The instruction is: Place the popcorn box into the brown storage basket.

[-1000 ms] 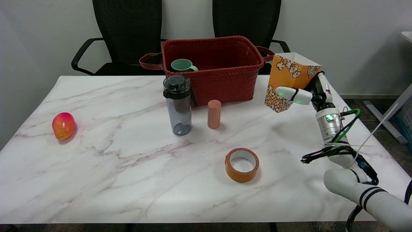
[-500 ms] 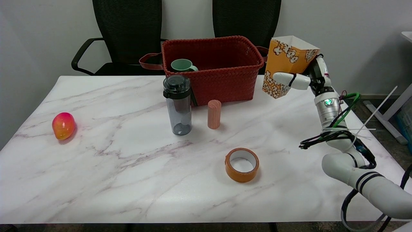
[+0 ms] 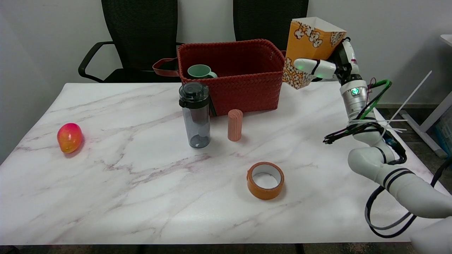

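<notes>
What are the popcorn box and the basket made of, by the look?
Popcorn box: looks like thin printed cardboard, matte, with sharp folded edges and a white inside. Brown storage basket: woven strips, possibly faux leather or paper cord; the plaited texture shows, the exact material doesn't.

Part of the right hand (image 3: 330, 65) lay hidden behind the popcorn box (image 3: 306, 49), with only one finger crossing its front. The mug (image 3: 200, 72) showed only its top above the basket (image 3: 247, 88) wall. The two chairs (image 3: 141, 38) were cut off by the top edge, and the arm (image 3: 395, 176) by the lower right corner.
</notes>
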Controlling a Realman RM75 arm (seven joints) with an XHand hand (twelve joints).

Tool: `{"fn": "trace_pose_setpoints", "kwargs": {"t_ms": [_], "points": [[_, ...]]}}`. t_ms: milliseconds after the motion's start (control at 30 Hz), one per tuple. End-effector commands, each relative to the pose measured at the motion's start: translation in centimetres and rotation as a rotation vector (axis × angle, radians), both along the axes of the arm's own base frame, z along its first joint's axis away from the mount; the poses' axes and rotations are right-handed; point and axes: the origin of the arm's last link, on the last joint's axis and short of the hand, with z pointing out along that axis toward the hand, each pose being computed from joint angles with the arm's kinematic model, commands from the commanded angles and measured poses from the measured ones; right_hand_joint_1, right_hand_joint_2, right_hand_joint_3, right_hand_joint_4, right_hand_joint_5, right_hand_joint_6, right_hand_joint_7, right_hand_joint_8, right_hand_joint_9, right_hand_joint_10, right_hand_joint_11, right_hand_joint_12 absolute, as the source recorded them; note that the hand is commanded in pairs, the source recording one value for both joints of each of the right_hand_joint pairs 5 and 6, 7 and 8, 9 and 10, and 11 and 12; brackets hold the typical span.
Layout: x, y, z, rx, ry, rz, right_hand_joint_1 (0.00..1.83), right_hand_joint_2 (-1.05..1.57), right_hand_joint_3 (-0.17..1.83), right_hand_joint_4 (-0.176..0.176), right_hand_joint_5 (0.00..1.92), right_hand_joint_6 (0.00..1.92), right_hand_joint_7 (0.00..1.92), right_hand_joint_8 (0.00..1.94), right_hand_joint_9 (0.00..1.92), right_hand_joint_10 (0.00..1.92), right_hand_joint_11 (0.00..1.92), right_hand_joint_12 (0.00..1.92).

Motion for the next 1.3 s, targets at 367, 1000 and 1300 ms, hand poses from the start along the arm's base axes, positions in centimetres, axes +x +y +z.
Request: {"fn": "trace_pose_setpoints", "kwargs": {"t_ms": [367,1000,1300], "points": [[5.8,-8.8,-5.3,0.098,0.041,0.044,0.96,0.48,-0.17,0.000,0.40,0.40,0.84,0.84,0.78,0.78,1.10,1.10],[7.2,-13.8,-12.2,0.172,0.114,-0.017,0.91,0.56,-0.17,0.000,0.39,0.39,0.81,0.81,0.74,0.74,1.01,1.01],[7.4,-15.4,-15.5,0.213,0.206,-0.078,0.88,0.62,-0.17,0.000,0.38,0.38,0.79,0.79,0.72,0.72,0.90,0.90]]}}
